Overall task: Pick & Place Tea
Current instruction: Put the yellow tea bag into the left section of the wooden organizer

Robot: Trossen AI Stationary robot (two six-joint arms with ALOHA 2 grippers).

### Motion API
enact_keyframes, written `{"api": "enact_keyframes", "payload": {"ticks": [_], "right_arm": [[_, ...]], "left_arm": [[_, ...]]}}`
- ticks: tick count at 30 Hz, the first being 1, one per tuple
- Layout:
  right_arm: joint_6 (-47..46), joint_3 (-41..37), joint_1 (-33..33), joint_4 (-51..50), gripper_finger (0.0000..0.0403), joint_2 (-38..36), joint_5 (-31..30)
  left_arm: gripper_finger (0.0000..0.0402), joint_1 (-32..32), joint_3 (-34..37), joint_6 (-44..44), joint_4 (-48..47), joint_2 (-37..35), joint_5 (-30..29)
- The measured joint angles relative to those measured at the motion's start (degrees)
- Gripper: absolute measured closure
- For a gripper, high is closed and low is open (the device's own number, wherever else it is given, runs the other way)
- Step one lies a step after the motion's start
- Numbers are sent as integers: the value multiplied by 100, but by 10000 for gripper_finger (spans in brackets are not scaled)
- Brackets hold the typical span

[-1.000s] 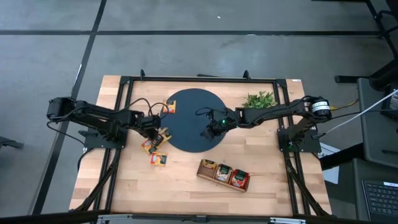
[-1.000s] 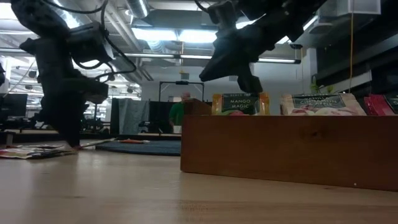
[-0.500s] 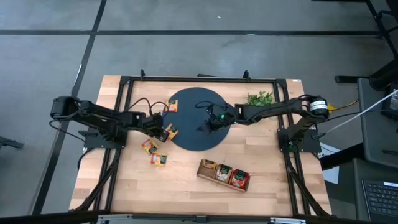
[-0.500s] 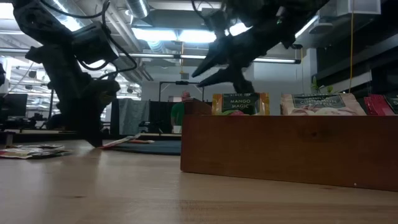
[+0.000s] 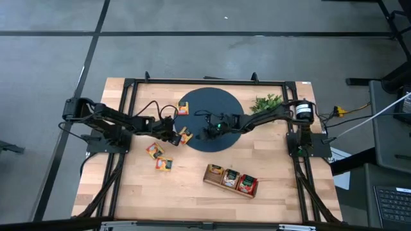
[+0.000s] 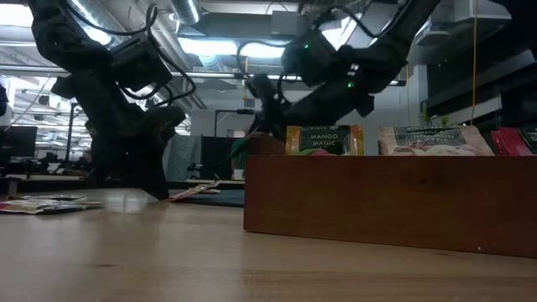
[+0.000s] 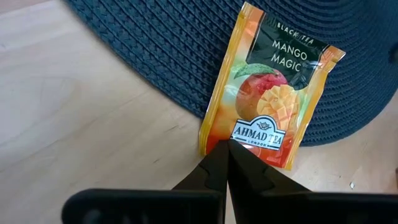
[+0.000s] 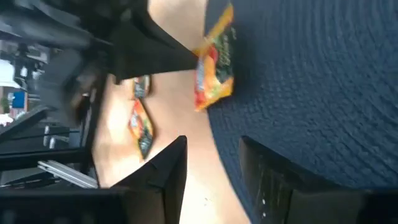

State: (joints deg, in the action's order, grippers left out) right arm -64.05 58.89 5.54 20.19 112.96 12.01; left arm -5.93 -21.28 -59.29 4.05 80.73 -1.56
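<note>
On the wooden table [image 5: 192,192], two loose tea packets [image 5: 158,157] lie beside the mat [image 5: 221,109].

I count four loose tea packets [image 5: 186,136] on the table [image 5: 192,192], three filled compartments in one wooden tray [image 5: 230,180], one round dark mat [image 5: 225,106], one small plant [image 5: 268,102], two arms.

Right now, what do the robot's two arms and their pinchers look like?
Both are dark, thin, jointed arms with black cables looping along them. The left gripper has two black pointed fingers. The right gripper has flat black fingers. Small green lights glow near the right arm's wrist, and a round silver part sits at its base.
</note>
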Motion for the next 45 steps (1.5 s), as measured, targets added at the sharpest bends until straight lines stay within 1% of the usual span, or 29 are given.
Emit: {"api": "enact_keyframes", "payload": {"ticks": [6, 12, 17, 21, 28, 30, 33, 45], "right_arm": [[52, 374, -2, 14, 259, 377, -35], [177, 944, 0, -80, 259, 718, -83], [607, 1423, -2, -827, 260, 955, -90], [1044, 1675, 10, -1122, 260, 902, -126], [1794, 2223, 28, -2658, 260, 850, -613], [1816, 2273, 28, -2856, 260, 848, -727], [1810, 2258, 31, -2859, 260, 848, -808], [1391, 2254, 29, -2887, 260, 848, -745]], "left_arm": [[399, 0, 11, 0, 107, 11, -8], [397, 0, 11, 2, 179, 11, -9], [399, -2, 11, 48, 181, 11, 30], [397, -2, 11, 66, 171, 11, 36], [398, -2, 11, 101, 140, 11, 45], [396, -2, 11, 103, 140, 13, 48], [399, -2, 11, 107, 140, 13, 49], [398, -2, 13, 101, 208, 13, 57]]}}
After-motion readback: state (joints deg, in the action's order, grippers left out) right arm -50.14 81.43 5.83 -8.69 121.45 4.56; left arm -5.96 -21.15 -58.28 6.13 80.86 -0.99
